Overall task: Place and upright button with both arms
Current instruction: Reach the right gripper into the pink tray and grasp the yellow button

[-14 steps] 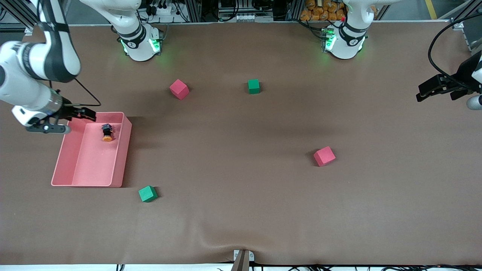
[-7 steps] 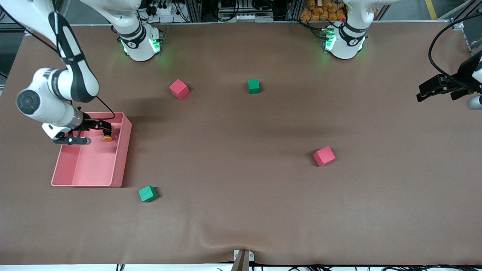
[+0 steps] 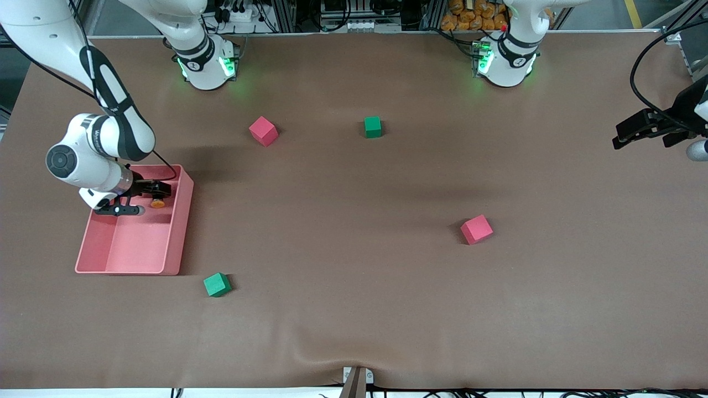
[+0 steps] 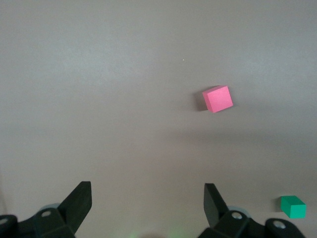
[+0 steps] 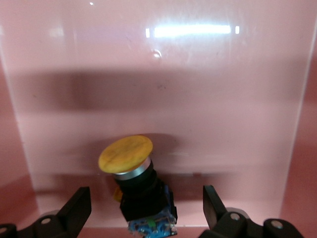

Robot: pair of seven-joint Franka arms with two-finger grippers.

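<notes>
R gripper (image 5: 143, 208) open astride button (image 5: 136, 186) in tray (image 3: 177, 232), L gripper (image 4: 147, 203) open – waiting

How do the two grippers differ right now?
The right gripper is down inside the pink tray, straddling the button; the left gripper hangs over bare table at its own end, near nothing. The right is working; the left arm waits. Both are black, two-fingered and open, holding nothing.

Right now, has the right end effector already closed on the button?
No, the right end effector is open, its fingers standing apart on either side of the button in the pink tray.
</notes>
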